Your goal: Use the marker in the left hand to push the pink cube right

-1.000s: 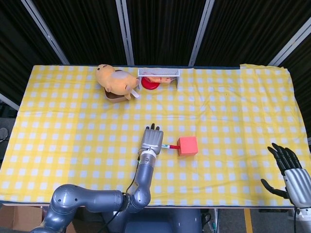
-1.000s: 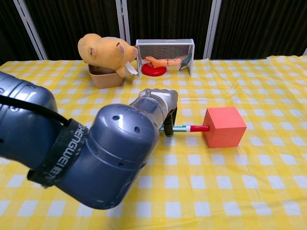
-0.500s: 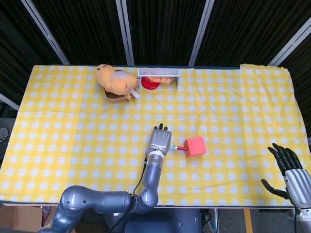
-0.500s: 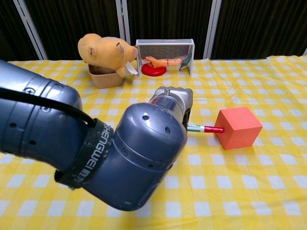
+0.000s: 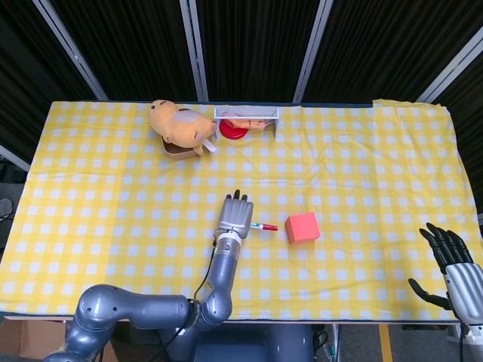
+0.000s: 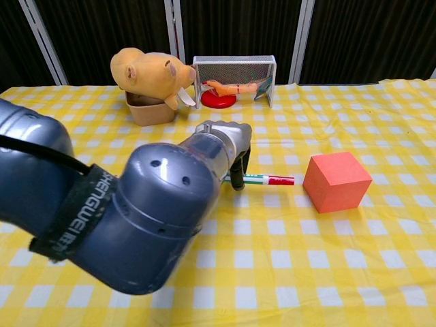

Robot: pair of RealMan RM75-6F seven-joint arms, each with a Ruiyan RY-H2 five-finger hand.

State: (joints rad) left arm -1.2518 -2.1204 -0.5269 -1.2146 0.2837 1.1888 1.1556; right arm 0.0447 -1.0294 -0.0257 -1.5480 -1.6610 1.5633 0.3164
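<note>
The pink cube sits on the yellow checked cloth right of centre. My left hand grips a marker with a green, white and red barrel, lying level and pointing right at the cube. The marker's red tip stops a short gap left of the cube and does not touch it. My right hand hangs at the lower right edge of the head view, fingers spread, holding nothing.
At the back stand a tan plush animal on a brown bowl and a white mesh rack over a red dish. My left arm's large grey body fills the lower left of the chest view.
The cube was pushed right, then my left hand drew back left with the marker, leaving a small gap between tip and cube. The right hand barely moved.
</note>
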